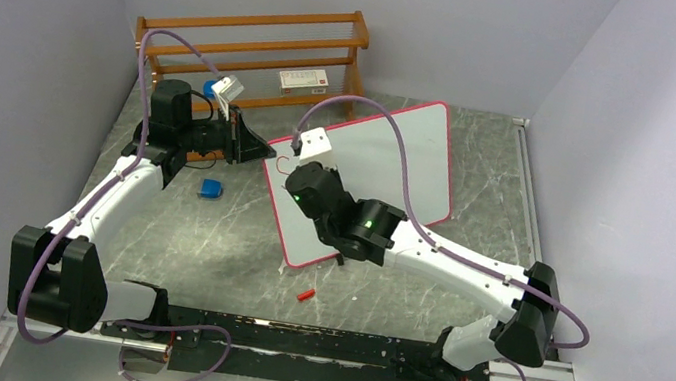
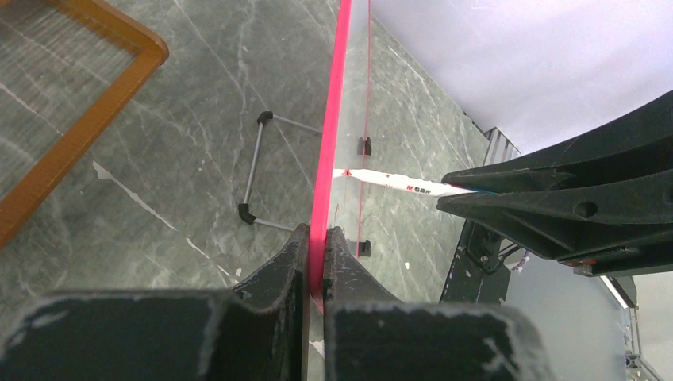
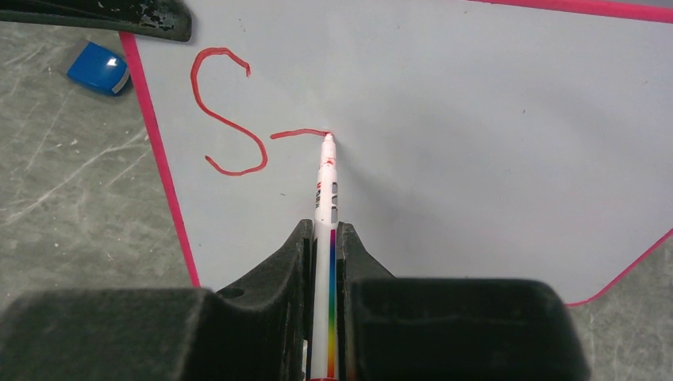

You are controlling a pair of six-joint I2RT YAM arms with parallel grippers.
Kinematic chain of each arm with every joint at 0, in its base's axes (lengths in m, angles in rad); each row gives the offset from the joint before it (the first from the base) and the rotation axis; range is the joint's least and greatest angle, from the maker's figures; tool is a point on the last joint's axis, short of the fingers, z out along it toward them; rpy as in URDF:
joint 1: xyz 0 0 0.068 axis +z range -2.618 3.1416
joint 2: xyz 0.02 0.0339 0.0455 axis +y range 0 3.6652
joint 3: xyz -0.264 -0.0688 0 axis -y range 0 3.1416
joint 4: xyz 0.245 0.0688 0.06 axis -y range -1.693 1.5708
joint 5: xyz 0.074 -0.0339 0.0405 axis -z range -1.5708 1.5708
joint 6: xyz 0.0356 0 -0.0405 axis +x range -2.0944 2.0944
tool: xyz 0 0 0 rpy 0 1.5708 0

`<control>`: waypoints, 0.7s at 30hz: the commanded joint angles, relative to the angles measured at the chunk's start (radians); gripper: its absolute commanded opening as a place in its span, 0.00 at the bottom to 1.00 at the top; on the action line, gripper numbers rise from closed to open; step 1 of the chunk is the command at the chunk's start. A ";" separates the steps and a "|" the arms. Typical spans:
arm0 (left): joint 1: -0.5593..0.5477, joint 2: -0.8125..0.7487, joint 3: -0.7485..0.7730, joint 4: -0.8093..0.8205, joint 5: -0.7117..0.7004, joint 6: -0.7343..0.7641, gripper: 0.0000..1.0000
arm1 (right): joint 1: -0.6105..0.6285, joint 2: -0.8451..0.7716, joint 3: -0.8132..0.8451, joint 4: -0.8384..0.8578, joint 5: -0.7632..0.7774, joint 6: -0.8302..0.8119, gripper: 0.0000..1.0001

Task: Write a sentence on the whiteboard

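Writing the second letter is the step in hand as far as I can tell: the sentence so far is only a red "S" plus a short horizontal stroke right of it, so nearly all of it is left to do. The right gripper is clamped on a white marker, whose tip touches the far end of that stroke. The left gripper is pinched shut on the pink rim of the whiteboard, at its left edge just beside the "S". The board sits mid-table in front of the wooden rack, between the two arms. A blue eraser-looking thing lies just off its left edge, and a small red cap lies near its front corner. The long axis runs roughly left to right in the top view, with the right end angled away toward the back wall. The writing face points up and toward the arm bases. In the left wrist view a wire stand shows behind it, so I'd guess it's propped at a tilt, not lying flat. To do this bit well I'd go with light, even pressure on the tip, since a propped board can flex or skate. The left pinch should stay firm so strokes don't shove it. I'd also track the board's skew so the line doesn't climb, and leave room for two lines.
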 commanded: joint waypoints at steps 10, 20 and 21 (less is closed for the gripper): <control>-0.026 0.024 -0.003 -0.058 -0.006 0.055 0.05 | -0.010 -0.059 -0.015 0.043 -0.068 -0.004 0.00; -0.026 0.025 -0.002 -0.061 -0.005 0.056 0.05 | -0.011 -0.028 0.012 0.076 -0.053 -0.027 0.00; -0.026 0.025 -0.003 -0.061 -0.005 0.057 0.05 | -0.011 -0.024 0.015 0.081 -0.053 -0.031 0.00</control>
